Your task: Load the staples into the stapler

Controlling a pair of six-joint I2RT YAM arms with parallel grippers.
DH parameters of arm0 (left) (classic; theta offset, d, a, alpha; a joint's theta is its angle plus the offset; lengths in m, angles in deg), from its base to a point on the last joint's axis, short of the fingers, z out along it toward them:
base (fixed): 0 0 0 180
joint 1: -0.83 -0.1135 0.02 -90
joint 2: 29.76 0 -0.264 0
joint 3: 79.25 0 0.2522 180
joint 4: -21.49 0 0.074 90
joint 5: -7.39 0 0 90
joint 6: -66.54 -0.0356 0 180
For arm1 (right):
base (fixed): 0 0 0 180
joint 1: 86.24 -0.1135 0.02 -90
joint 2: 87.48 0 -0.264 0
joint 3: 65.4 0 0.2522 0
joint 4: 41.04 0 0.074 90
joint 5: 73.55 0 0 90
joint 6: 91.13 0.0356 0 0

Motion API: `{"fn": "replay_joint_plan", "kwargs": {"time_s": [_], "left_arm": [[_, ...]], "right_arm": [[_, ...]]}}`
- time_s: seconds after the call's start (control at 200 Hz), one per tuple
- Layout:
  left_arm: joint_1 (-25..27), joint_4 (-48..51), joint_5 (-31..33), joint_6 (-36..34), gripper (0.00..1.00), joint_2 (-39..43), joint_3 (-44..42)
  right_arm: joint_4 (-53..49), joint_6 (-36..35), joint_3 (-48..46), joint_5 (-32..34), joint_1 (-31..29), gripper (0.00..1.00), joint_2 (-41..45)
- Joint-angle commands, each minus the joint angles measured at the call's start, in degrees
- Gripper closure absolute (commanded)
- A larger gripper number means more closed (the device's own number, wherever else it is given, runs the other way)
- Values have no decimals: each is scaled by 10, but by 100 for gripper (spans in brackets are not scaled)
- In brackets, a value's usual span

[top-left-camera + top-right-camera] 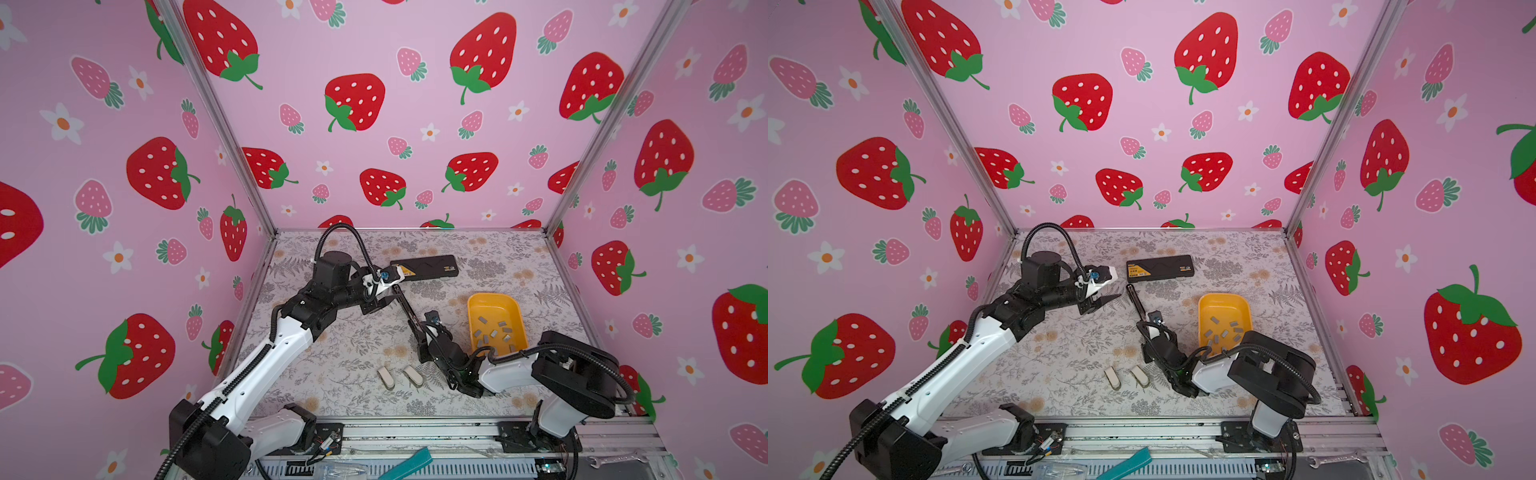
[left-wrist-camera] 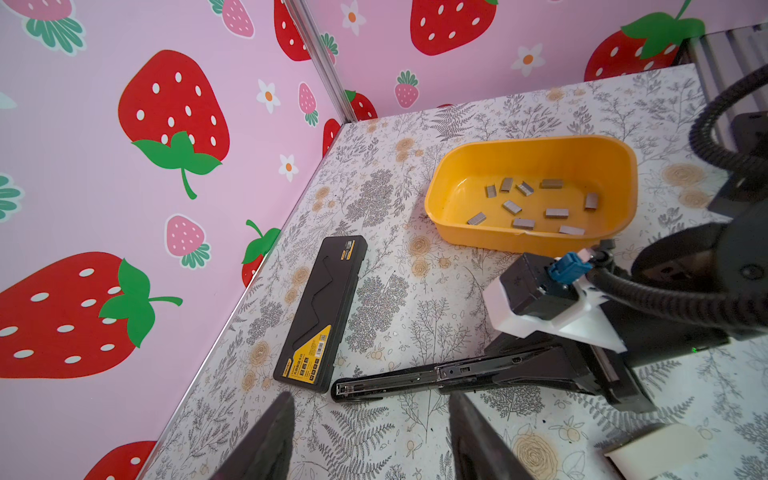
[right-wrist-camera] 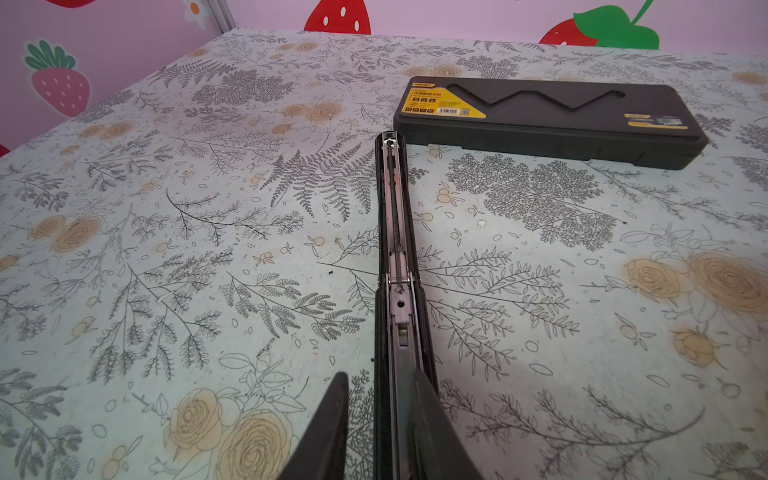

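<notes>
Floral table [image 1: 332, 353]: stapler [image 3: 395, 249], box [image 1: 432, 266], tray [image 2: 478, 240].

Pink strawberry-print walls [image 1: 374, 41] (white flowers too) enclose a grey floral tabletop [image 1: 332, 353].

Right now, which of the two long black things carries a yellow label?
The black box with the zigzag recess; the stapler has no label and lies open, its metal channel showing.

Left of the stapler [image 1: 1136, 302] the table [image 1: 1059, 345] is free. A black box [image 1: 1160, 269] lies just past its tip; the yellow tray [image 1: 1225, 295] and right arm [image 1: 1217, 370] close the right side.
</notes>
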Motion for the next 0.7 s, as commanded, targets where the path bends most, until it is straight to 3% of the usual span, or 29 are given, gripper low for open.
{"fn": "replay_joint_plan", "kwargs": {"time_s": [0.0,0.185,0.435,0.565,0.695], "left_arm": [[-2,-9,-11,-2,39,10,-7],[-2,-2,-11,-11,38,2,-7],[-1,41,-47,-57,37,-12,0],[17,105,-73,-127,35,-23,6],[65,200,-50,-209,35,-54,22]], "right_arm": [[-22,10,7,1,-2,72,0],[-48,-15,7,18,-1,71,64],[-103,-78,-23,111,8,65,238],[-118,-51,-54,112,43,61,301],[-146,-36,-64,145,58,60,340]]}}
